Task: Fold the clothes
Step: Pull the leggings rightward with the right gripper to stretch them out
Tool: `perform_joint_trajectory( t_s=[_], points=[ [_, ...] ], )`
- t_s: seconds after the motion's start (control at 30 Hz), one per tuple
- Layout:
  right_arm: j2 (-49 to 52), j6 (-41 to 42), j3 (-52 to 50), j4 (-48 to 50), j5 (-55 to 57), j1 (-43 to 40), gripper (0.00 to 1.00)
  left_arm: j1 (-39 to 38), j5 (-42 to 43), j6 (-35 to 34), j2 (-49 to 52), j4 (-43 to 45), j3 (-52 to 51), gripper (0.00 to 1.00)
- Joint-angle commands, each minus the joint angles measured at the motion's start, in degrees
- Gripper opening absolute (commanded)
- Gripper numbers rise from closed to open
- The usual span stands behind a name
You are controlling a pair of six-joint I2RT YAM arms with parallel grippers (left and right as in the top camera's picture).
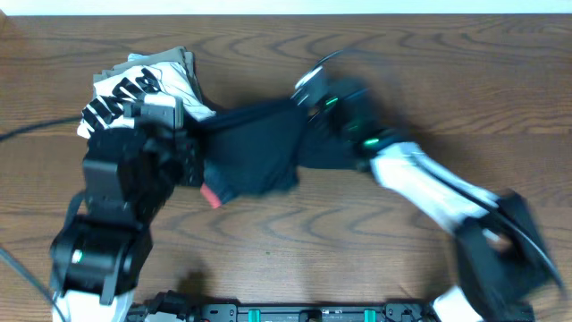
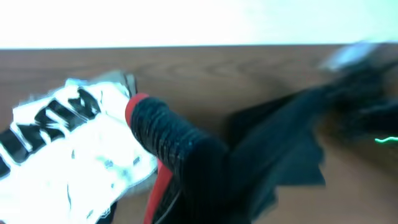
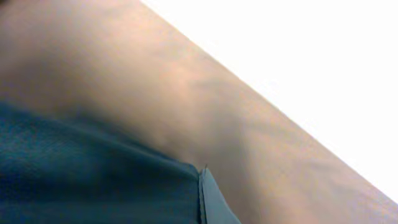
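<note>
Barely started — pants (image 1: pixel 255 152) held in the air, stretched between grippers, no neat fold yet, w/ left gripper (image 1: pixel 195 150) clamped on waistband (image 2: pixel 163 134) & right gripper (image 1: pixel 311 105) closed on the far end — all folding left.

- Overhead: straight down from far above wooden table (image 1: pixel 357 250), black leggings (image 1: pixel 255 152) near centre.
- Left wrist: raised, close against leggings' waistband; lettered white shirt (image 2: pixel 68 143) left of leggings, shared with overhead.
- Right wrist: tilted, very near leggings' cloth.
</note>
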Motion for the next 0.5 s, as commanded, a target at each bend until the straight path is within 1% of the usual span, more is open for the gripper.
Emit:
perform_joint_trajectory(
  t_s=[0.0,0.1,0.17,0.23,0.27,0.4,0.43,0.47],
  points=[
    [-14.29,4.35,1.68,-3.19,14.43,-9.62,0.02,0.07,-4.66,1.97,5.25,5.42,0.44,0.06],
    [-25.38,9.18,1.75,-11.32,14.43,-16.44,0.02,0.07,-2.21,1.99,10.05,9.94,0.44,0.06],
    [-32.13,15.15,1.75,-18.88,14.08,-20.65,0.03,0.07,0.20,1.97,12.59,11.26,0.68,0.06],
    [-37.81,20.70,1.75,-27.34,10.91,-24.24,0.05,0.07,0.66,1.95,13.79,11.08,0.81,0.06],
    [-40.06,22.12,1.73,-31.50,8.46,-25.64,0.08,0.07,0.66,1.95,14.03,10.88,0.81,0.06],
    [-45.33,24.30,1.70,-47.10,-2.49,-27.69,0.30,0.07,2.51,1.95,13.92,9.25,0.81,0.06],
    [-45.88,24.30,1.70,-50.31,-5.05,-27.69,0.33,0.07,3.43,1.95,13.81,8.52,0.81,0.06],
    [-46.12,24.30,1.66,-53.31,-7.21,-27.69,0.33,0.07,4.37,1.95,13.77,7.63,0.81,0.06]
  ],
)
